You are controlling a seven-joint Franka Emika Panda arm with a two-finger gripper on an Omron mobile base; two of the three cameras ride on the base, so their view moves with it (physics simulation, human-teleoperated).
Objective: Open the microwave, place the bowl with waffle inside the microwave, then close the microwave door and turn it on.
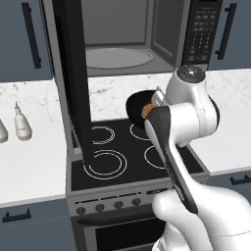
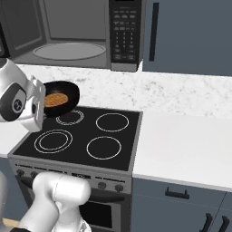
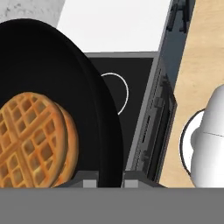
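The microwave point(image 1: 147, 34) point(image 2: 68, 27) stands open above the counter, its grey inside and round turntable showing. The microwave door point(image 1: 73, 88) is swung out to the left and shows edge-on as a dark upright slab. The black bowl point(image 1: 134, 105) point(image 2: 69, 92) point(image 3: 52, 65) hangs tilted over the back of the stove, below the microwave's opening. The golden waffle point(image 2: 55, 99) point(image 3: 30, 140) point(image 1: 146, 112) lies inside the bowl. My gripper point(image 3: 110, 179) point(image 2: 43, 106) is shut on the bowl's rim, with the wrist close behind it.
The black four-ring stove point(image 1: 122, 157) point(image 2: 81, 136) lies under the bowl. White bottles point(image 1: 22, 122) stand on the left counter. The keypad panel point(image 1: 201, 32) point(image 2: 123, 31) is at the microwave's right. Dark blue cabinets point(image 2: 181, 36) flank it. White counter point(image 2: 181, 140) stretches to the right.
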